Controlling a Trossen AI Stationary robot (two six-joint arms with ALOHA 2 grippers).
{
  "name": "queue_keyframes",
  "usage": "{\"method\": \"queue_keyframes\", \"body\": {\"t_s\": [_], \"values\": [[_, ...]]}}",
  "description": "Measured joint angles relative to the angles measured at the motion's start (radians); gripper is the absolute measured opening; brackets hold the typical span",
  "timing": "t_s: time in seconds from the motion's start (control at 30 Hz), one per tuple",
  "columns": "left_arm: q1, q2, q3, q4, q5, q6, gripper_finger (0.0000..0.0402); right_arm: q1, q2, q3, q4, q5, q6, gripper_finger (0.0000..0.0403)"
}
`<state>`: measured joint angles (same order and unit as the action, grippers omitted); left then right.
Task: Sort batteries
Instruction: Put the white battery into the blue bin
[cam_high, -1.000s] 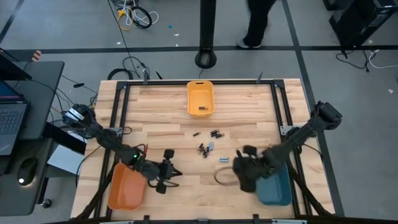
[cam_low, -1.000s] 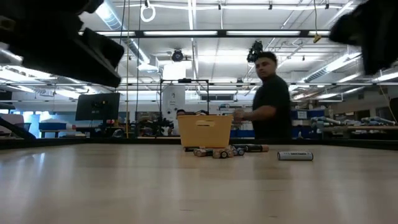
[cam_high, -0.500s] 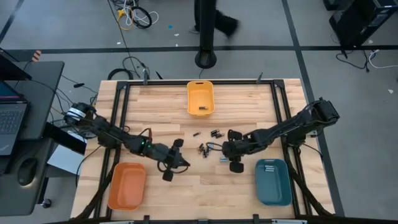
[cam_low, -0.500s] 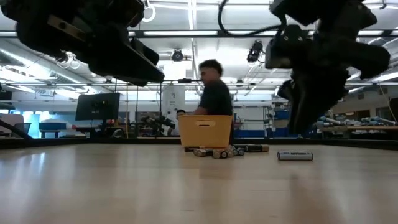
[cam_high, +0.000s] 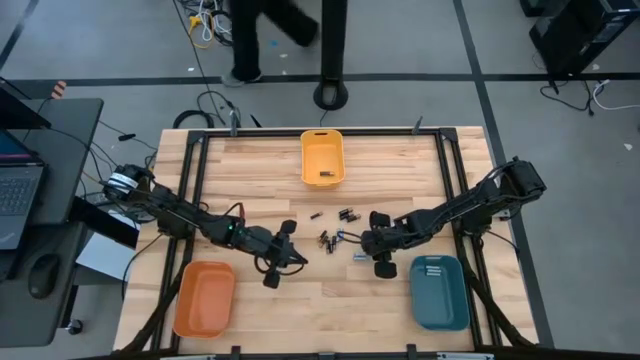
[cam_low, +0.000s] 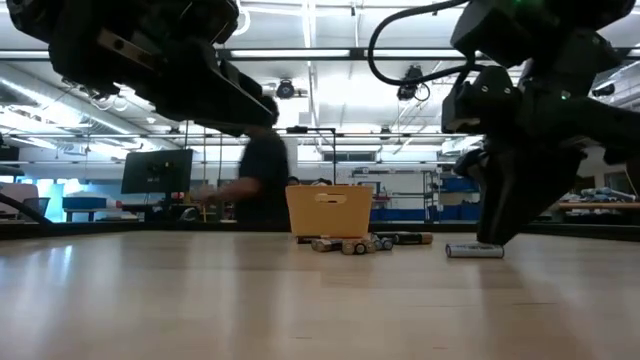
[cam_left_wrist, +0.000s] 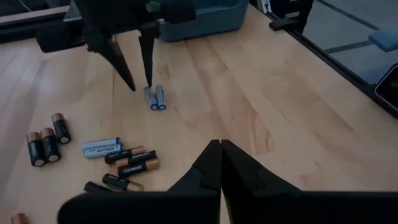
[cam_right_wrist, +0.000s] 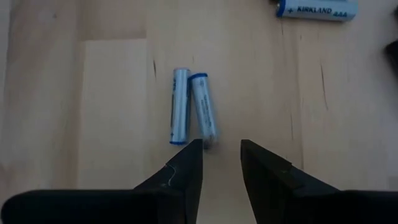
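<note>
In the last second I swung the right gripper (cam_right_wrist: 221, 163) from the teal bin (cam_high: 440, 292) out over two pale AAA batteries (cam_right_wrist: 193, 114) mid-tabletop (cam_high: 400, 170), fingers narrowly parted, empty; the left gripper (cam_left_wrist: 221, 163), fingers together, advanced too. The first pick could begin.

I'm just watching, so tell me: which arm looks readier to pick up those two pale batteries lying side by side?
The right. Its open end effector hangs directly over the pale battery pair; the left end effector, shut, sits farther off.
</note>
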<state>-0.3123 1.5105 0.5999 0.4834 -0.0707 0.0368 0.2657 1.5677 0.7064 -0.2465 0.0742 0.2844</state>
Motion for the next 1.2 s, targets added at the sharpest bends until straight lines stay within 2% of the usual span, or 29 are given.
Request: {"method": "queue_keyframes", "body": {"t_s": [0.23, 0.73, 0.93, 1.2], "values": [[0.000, 0.000, 0.000, 0.000, -0.036, 0.005, 0.0009, -0.001, 0.000, -0.043, 0.056, -0.001, -0.027, 0.0115], [0.038, 0.000, 0.000, 0.067, -0.040, -0.021, 0.0010, -0.006, 0.000, -0.063, 0.119, 0.000, -0.026, 0.0110], [0.064, 0.000, 0.000, 0.075, 0.003, -0.022, 0.0010, -0.027, 0.001, -0.063, 0.120, 0.001, -0.032, 0.0107], [0.067, 0.001, 0.000, 0.074, 0.005, -0.016, 0.0010, -0.055, 0.001, -0.063, 0.153, -0.017, -0.070, 0.0105]]}}
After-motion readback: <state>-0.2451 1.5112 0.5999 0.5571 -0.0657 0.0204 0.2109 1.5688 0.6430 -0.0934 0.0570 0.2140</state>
